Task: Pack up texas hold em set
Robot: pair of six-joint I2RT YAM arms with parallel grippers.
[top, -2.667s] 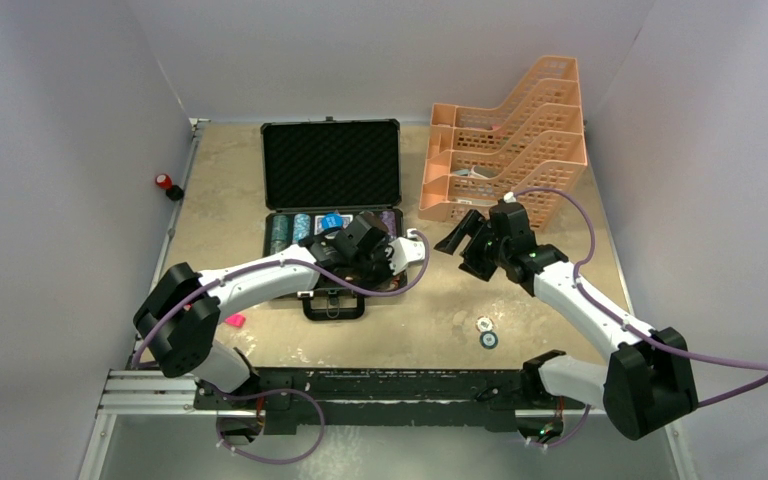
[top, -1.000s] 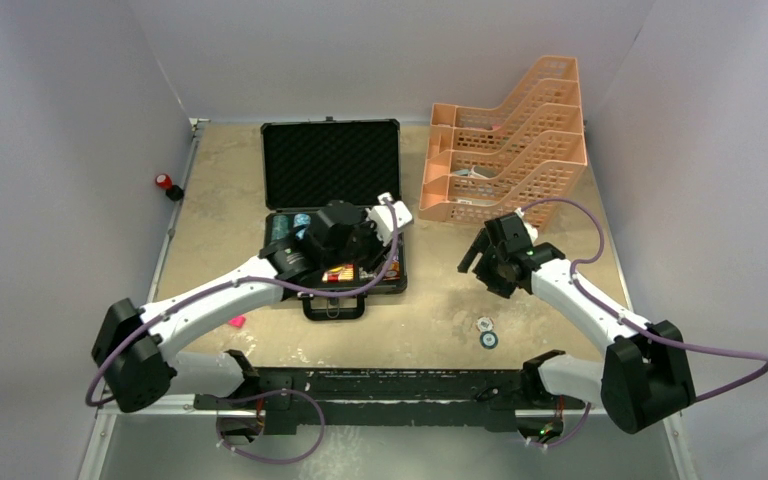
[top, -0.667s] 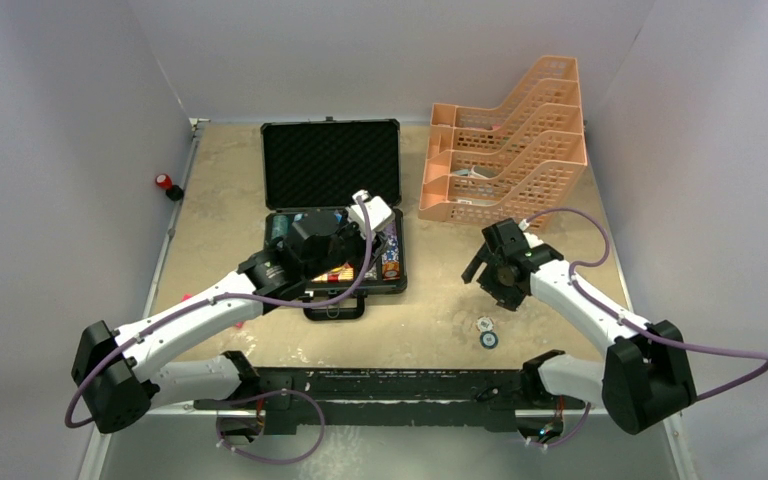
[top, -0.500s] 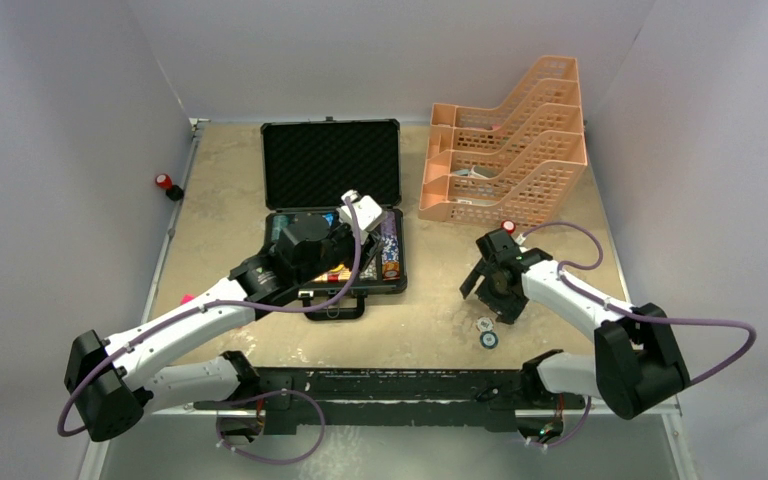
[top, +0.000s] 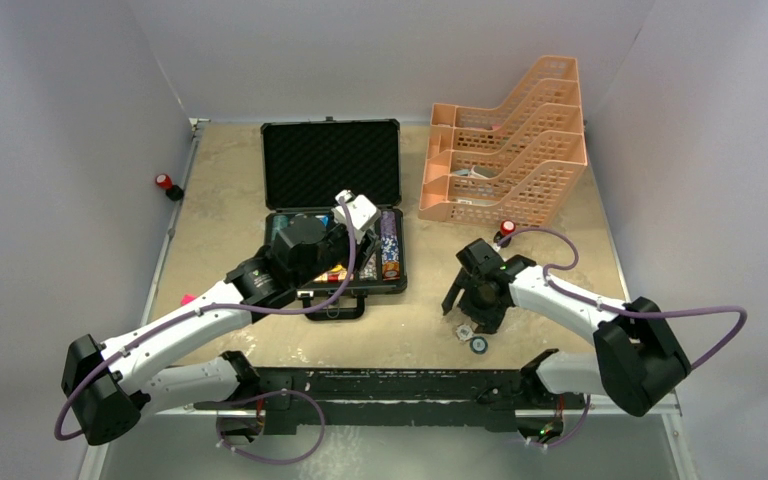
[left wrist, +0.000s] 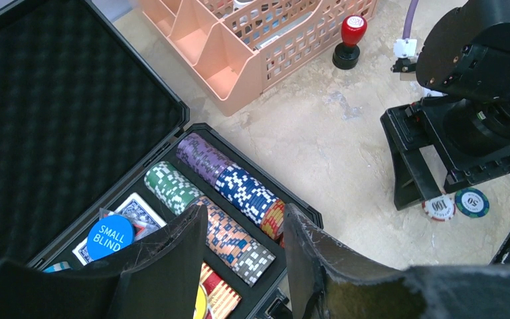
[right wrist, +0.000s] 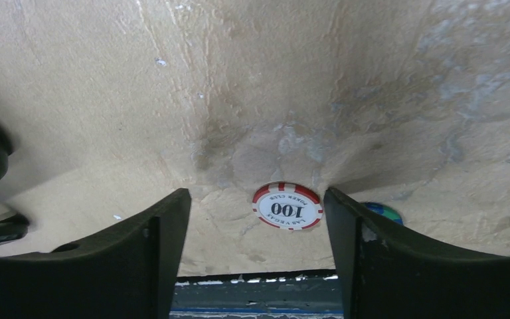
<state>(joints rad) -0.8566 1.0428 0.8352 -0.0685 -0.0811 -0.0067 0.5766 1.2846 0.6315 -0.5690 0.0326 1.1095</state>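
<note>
The black briefcase (top: 330, 165) lies open, its lid flat on the table behind it. Its base (left wrist: 302, 211) holds rows of poker chips (left wrist: 239, 189), a card deck (left wrist: 138, 207) and a blue "small blind" button (left wrist: 109, 237). My left gripper (left wrist: 246, 229) is open and empty above the base; it also shows in the top view (top: 345, 245). My right gripper (right wrist: 254, 199) is open and low over the table near the front edge (top: 468, 312). A red-and-white 100 chip (right wrist: 287, 206) lies between its fingers. A green 50 chip (left wrist: 471, 202) lies just beside it, partly behind the right finger.
A peach stacked tray rack (top: 505, 150) stands at the back right. A red-topped stamp (top: 506, 230) stands in front of it. A pink marker (top: 187, 298) lies under the left arm. A red knob (top: 165, 183) sits off the table's left edge.
My right gripper has moved toward the front edge and down over the two loose chips, which now lie slightly further left. My left arm has risen over the case.
</note>
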